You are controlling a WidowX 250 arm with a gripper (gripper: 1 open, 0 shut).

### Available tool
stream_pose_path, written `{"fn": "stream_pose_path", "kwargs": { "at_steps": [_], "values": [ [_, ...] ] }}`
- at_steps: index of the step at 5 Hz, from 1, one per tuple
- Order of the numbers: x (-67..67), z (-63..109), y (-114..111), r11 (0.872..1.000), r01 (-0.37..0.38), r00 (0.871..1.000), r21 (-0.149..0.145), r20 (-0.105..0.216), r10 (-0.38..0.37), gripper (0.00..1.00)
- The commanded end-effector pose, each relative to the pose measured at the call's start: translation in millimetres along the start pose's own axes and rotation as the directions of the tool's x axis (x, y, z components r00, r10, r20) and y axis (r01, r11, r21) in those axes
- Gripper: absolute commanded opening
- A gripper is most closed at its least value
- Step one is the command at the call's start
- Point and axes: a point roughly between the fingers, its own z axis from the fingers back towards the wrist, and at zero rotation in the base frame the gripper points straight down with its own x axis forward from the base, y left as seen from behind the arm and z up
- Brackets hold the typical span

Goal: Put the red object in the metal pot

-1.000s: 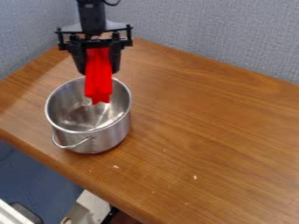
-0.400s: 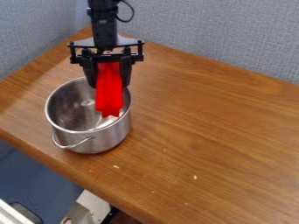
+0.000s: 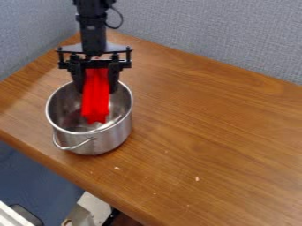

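Presently the end effector [image 3: 94,69], pointing straight down, is clenched on the upper end of the red object [image 3: 94,94]. The block hangs directly beneath it, long axis near vertical, lower end already below the rim inside the metal pot [image 3: 73,134] on the counter [image 3: 224,132]. Judgement: release would drop it in; bottom contact unclear.

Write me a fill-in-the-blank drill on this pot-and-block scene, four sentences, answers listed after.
1. The pincer is shut on the ___ block.
2. The block hangs upright with its lower end inside the metal ___.
3. The pot stands on a ___ table.
4. The pot's thin wire handle hangs on the side facing the ___.

Missing words: red; pot; wooden; camera
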Motion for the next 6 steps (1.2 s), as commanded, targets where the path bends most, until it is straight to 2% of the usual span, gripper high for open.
{"fn": "stream_pose_path", "kwargs": {
  "at_steps": [1, 3, 6],
  "values": [
    [0.5, 2.3, 8.8, 1.0, -0.004, 1.0, 0.005, 0.006, 0.004, 0.0],
    [-2.4, -1.0, 11.5, 1.0, 0.025, 1.0, 0.009, -0.013, -0.024, 0.0],
    [-5.1, 0.1, 11.1, 0.999, 0.032, 0.999, 0.001, -0.025, -0.032, 0.0]
  ]
}}
